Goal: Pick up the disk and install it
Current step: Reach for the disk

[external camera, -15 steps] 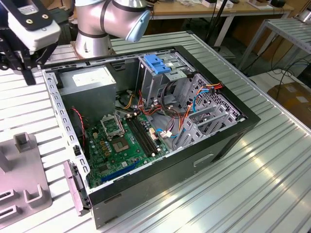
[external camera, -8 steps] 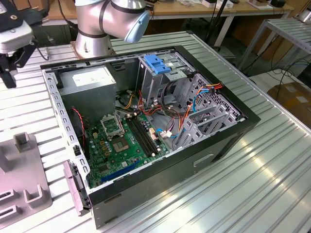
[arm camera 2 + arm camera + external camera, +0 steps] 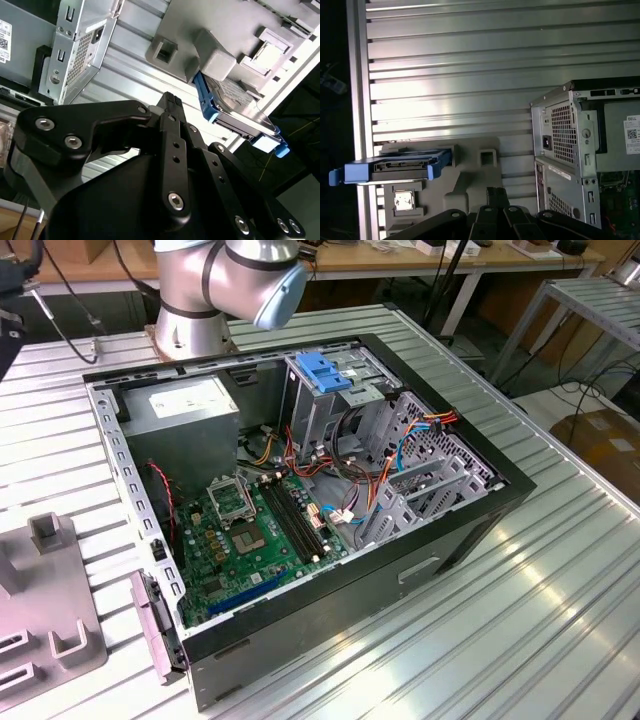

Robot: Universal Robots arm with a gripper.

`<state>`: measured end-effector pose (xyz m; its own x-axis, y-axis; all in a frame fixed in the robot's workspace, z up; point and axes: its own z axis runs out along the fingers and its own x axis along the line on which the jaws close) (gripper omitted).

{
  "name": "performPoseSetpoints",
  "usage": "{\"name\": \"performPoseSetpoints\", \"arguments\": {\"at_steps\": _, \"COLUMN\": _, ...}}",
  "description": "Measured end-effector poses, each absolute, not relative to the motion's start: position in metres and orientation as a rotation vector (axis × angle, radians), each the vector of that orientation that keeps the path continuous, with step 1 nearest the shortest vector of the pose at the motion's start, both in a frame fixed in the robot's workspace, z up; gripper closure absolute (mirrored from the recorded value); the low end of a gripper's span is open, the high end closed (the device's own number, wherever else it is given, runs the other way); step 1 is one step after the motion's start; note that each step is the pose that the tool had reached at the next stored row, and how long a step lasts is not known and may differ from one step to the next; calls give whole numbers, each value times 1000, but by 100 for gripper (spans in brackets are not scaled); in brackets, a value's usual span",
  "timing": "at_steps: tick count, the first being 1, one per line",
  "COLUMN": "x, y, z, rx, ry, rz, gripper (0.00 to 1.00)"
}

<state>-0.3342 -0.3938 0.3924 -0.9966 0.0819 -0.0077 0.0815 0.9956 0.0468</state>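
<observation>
1. Reaching the disk [image 3: 395, 167] is the step in hand. It sits slotted on edge in the grey holder [image 3: 475, 175] on the counter [image 3: 470, 65], beside the open computer case [image 3: 570, 145].
2. The pincer [image 3: 170, 102] hangs apart from the disk and has hold of nothing. I cannot tell how wide it stands.
3. I judge it best to square up over the metal body, close on its flat faces rather than the blue rails [image 3: 355, 171], and lift straight out.

Disk [image 3: 395, 169] rails blue plastic; table [image 3: 470, 60] ribbed shiny metal
</observation>
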Motion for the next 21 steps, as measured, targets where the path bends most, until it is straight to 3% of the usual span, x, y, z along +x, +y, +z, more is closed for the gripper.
{"name": "performPoseSetpoints", "arguments": {"at_steps": 21, "x": -431, "y": -391, "z": 392, "rx": 142, "ry": 3128, "rz": 84, "gripper": 90}}
